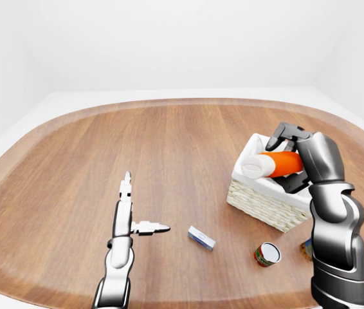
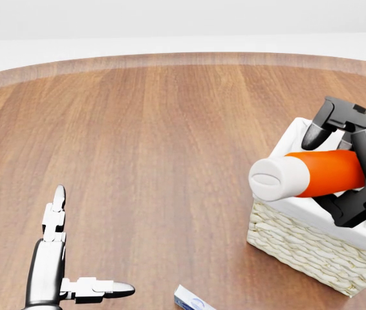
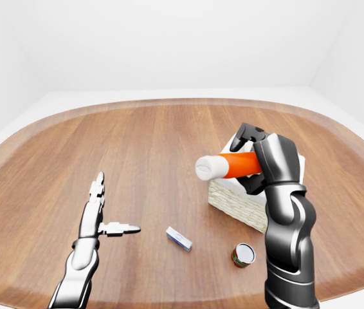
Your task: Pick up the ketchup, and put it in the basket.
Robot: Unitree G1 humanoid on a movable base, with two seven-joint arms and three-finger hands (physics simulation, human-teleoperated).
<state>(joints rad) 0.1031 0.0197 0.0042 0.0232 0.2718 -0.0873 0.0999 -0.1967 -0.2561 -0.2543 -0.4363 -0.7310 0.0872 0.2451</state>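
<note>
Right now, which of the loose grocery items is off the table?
The ketchup: the right hand grips it, lying sideways, over the basket. The small box and can lie on the table.

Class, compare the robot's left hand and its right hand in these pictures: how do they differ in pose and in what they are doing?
The left hand is open, fingers spread, and holds nothing; the right hand is shut on the ketchup bottle, which lies sideways.
The left hand hangs over bare table, away from any object; the right hand is over the basket.
Both are three-fingered hands on silver and black arms.
</note>
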